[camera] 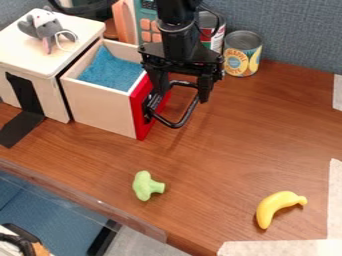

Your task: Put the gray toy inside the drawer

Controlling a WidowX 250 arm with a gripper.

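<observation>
My gripper [182, 97] hangs just right of the drawer's red front, with its two fingers spread apart around part of the black handle [179, 123]. The drawer [100, 109] is pulled out of the cabinet, showing a blue lining on its floor. On the cabinet's white top [22, 54] lies the gray toy [48, 27], a mouse with a pale string, to the left of the drawer.
Behind the arm stand two cans, one of them yellow and blue [242, 57], and a teal object with pink buttons [145, 22]. A green broccoli toy [145, 185] and a yellow banana [275, 206] lie toward the table's [227, 160] front.
</observation>
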